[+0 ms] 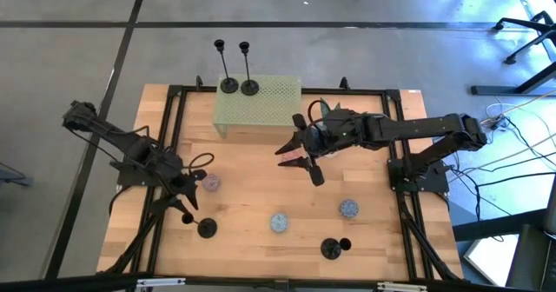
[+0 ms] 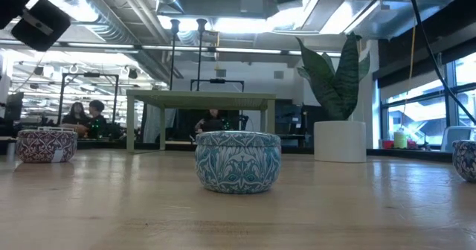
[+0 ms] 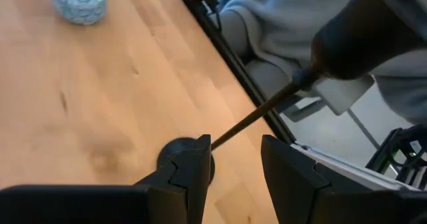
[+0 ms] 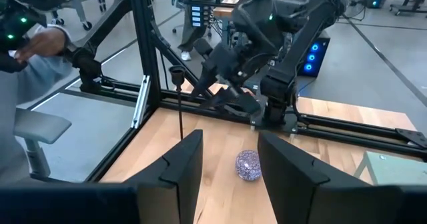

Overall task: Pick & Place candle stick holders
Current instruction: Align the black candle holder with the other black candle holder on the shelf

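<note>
Two black candle stick holders (image 1: 228, 85) (image 1: 249, 87) stand by their round bases on the green mesh platform (image 1: 269, 101) at the far side. A third holder (image 1: 206, 228) stands on the table near the front left. A fourth holder (image 1: 330, 248) stands near the front edge. My left gripper (image 1: 187, 205) is open beside the third holder. In the left wrist view its stem (image 3: 257, 114) runs between my open fingers, above its base (image 3: 175, 159). My right gripper (image 1: 300, 153) is open and empty above the table's middle. My left gripper is open around the third holder's thin stem (image 3: 220, 137), well above the base. The stem passes close by one fingertip (image 3: 200, 151). I cannot tell whether the fingertip touches the stem. The holder stands on its base on the table.
Three small patterned tins (image 1: 211, 183) (image 1: 279, 222) (image 1: 348, 209) stand on the table between the arms. A potted plant (image 2: 338, 109) stands by the platform's right end. A black frame (image 1: 174, 92) rims the table. A person in grey (image 3: 287, 24) is beyond the near edge.
</note>
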`<state>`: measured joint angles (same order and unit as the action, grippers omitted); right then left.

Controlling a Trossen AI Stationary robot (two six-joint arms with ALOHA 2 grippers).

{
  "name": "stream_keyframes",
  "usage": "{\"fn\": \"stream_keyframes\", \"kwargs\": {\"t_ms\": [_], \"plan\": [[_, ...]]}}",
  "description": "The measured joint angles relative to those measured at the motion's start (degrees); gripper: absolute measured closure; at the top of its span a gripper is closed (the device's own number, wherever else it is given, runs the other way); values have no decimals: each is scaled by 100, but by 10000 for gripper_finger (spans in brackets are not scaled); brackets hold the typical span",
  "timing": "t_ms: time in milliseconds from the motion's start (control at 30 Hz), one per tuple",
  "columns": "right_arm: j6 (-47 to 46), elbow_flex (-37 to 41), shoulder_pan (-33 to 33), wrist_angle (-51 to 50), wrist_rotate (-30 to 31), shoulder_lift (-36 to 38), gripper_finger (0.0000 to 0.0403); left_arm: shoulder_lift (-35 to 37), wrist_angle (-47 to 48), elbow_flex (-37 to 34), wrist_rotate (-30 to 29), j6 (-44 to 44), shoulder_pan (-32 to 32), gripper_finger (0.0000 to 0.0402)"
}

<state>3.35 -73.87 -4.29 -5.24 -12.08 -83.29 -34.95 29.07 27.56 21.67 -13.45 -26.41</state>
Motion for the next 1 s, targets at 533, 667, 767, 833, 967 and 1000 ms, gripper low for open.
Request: {"fn": "stream_keyframes", "kwargs": {"t_ms": [533,667,767,833,967,1000], "plan": [[38,0,0,-17,-11,0,254,-358,-1909,-372,2,725,-650,272],[49,0,0,-41,-15,0,254,-496,-1950,-373,-12,1009,-695,272],[51,-1,0,-44,-15,0,254,-607,-2026,-372,-146,855,-695,272],[51,-1,0,-56,-15,0,254,-664,-2044,-372,-359,731,-695,272],[51,-2,0,-54,-15,0,254,-758,-2032,-372,-764,382,-691,272],[51,-1,0,-54,-14,0,254,-779,-2032,-372,-742,312,-693,272]]}}
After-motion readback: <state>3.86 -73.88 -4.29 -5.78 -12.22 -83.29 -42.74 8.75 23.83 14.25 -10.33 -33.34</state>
